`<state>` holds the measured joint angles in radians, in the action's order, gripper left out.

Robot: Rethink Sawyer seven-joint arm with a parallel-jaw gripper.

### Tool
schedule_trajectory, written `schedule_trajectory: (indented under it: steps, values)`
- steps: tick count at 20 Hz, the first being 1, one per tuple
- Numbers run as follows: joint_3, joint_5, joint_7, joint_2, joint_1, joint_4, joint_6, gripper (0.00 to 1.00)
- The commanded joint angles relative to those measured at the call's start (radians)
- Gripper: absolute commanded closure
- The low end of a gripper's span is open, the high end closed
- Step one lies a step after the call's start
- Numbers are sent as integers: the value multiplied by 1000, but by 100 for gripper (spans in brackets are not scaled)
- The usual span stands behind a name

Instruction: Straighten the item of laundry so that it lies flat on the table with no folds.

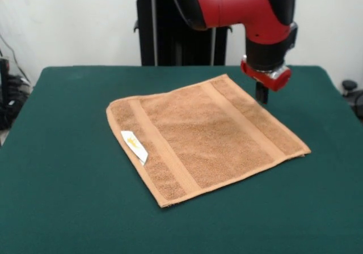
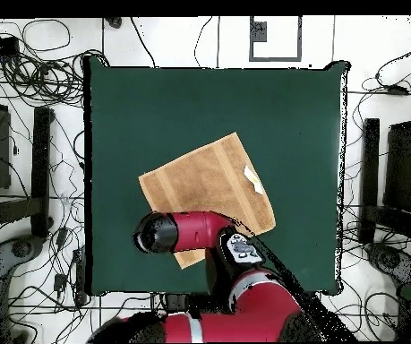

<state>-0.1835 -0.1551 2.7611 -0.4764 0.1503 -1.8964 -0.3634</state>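
The light orange-tan towel (image 1: 204, 132) lies spread out on the dark green table (image 1: 57, 180), turned at an angle to the table's edges. Two woven bands run across it, and a small white tag (image 1: 135, 146) lies on top near its left edge. I see no folds in it. My gripper (image 1: 261, 95) hangs from the red wrist just above the towel's far right edge. In the overhead view the towel (image 2: 204, 184) sits near the middle of the table (image 2: 155, 107), and the arm's red and black wrist (image 2: 159, 233) covers part of its lower left side and hides the gripper.
The black pedestal (image 1: 170, 33) stands behind the table's far edge. Green cloth shows all round the towel. In the overhead view, cables (image 2: 29, 63) and dark stands (image 2: 38, 170) lie on the floor around the table.
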Motion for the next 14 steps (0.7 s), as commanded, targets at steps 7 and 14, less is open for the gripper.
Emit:
schedule_trajectory:
  steps: [7, 14]
  values:
    - [-68, 62, 21, -22, -12, -31, -64, 100]
    - [-69, 47, -25, -87, 34, -28, -134, 100]
